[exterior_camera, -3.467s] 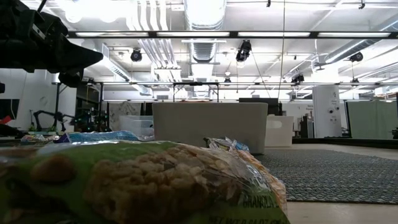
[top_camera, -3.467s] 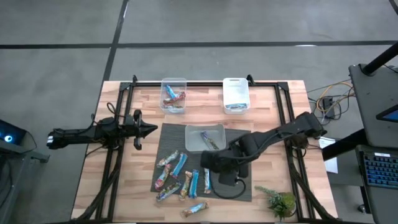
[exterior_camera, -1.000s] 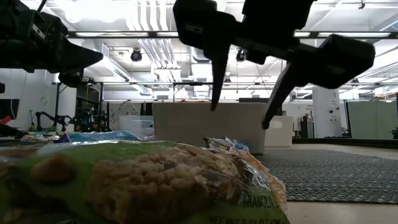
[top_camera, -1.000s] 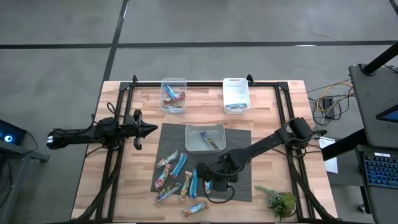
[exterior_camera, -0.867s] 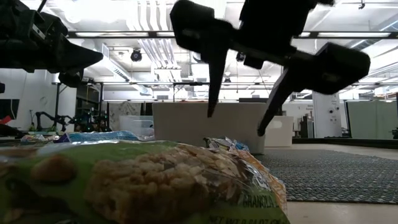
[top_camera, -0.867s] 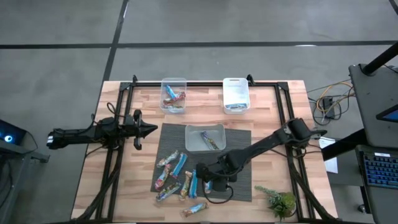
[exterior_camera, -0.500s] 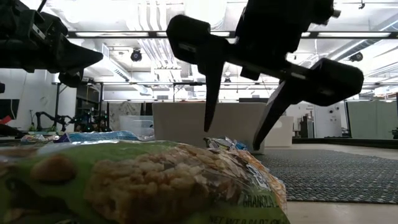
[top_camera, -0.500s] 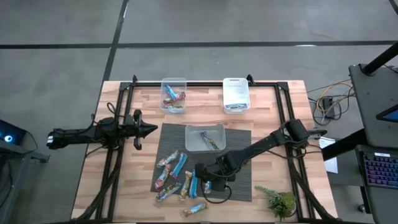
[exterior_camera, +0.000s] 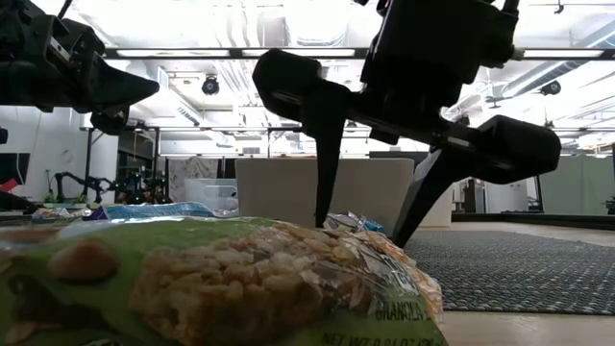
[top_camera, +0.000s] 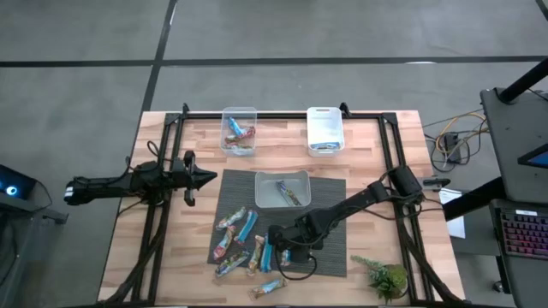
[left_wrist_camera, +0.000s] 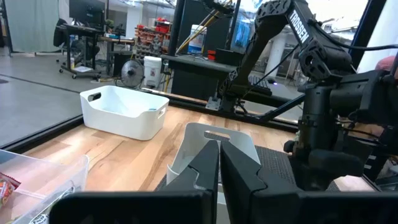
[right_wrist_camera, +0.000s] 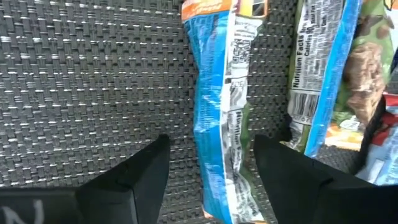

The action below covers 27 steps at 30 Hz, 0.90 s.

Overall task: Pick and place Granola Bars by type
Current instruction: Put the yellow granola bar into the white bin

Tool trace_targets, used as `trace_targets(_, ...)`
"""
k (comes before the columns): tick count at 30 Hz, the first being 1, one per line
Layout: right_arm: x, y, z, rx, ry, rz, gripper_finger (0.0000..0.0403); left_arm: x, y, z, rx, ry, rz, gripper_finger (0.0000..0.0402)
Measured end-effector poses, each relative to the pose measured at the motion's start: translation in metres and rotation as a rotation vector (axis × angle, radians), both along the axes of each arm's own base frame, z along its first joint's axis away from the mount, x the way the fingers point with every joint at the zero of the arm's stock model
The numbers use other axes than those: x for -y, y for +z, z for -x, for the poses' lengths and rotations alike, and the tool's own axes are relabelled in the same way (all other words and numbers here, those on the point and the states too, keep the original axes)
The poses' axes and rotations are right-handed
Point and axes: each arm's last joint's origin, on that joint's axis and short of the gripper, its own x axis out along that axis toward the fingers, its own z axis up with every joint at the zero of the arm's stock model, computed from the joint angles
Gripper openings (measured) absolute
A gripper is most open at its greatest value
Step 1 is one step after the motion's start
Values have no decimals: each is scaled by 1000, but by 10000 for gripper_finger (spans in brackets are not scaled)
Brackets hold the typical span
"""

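The right gripper (right_wrist_camera: 211,180) hung over the mat, fingers (right_wrist_camera: 127,180) spread wide. A blue-wrapped granola bar (right_wrist_camera: 219,118) lay between them, ungripped. The left gripper (top_camera: 208,178) waited with fingers closed, empty.

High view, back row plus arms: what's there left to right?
Left tool, shut, over bare wood → clear tub with bars → white tub. Nearer the front, the right tool sits open over a blue bar on the mat.

Bright ceiling lights (exterior_camera: 317,17) glare in the low view, where the nearest bar (exterior_camera: 211,284) blurs.
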Motion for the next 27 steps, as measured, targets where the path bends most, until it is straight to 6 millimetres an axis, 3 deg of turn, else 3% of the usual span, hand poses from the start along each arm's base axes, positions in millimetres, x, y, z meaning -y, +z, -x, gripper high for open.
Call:
trace_targets(11,5,0,-2,0,-13,0,213,0,0,0,0,-1,0,0)
trace_targets(27,5,-1,-2,-4,-11,-7,129,0,0,0,0,0,0,0)
